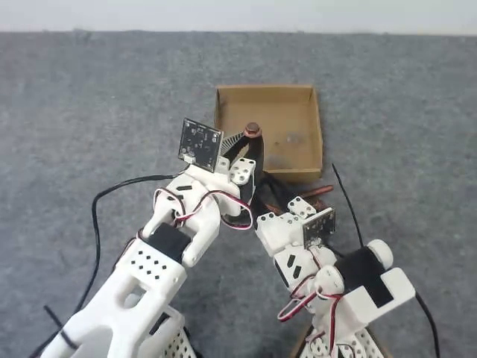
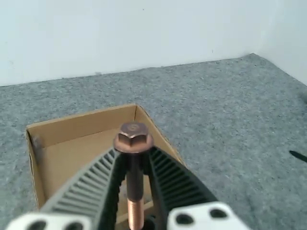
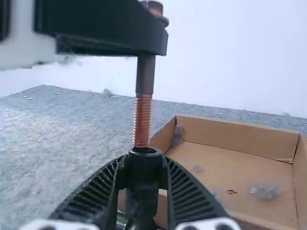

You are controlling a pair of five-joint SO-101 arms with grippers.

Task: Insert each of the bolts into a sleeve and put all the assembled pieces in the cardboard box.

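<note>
My left gripper [image 2: 133, 165] is shut on a copper bolt [image 2: 133, 158], held upright with its hex head [image 1: 252, 130] on top, over the near left corner of the cardboard box [image 1: 305, 101]. Below it my right gripper [image 3: 144, 175] is shut on a black sleeve [image 3: 144, 167], held upright. The bolt's threaded tip [image 3: 142, 127] enters the sleeve's open top. In the high view the right gripper [image 1: 272, 195] sits just in front of the box's near wall, under the left gripper [image 1: 250, 153].
The box [image 3: 235, 167] holds only bits of grey fluff [image 3: 261, 190]. Grey carpet [image 1: 89, 112] covers the table all around. Black cables [image 1: 97, 224] trail beside the arm bases at the near edge.
</note>
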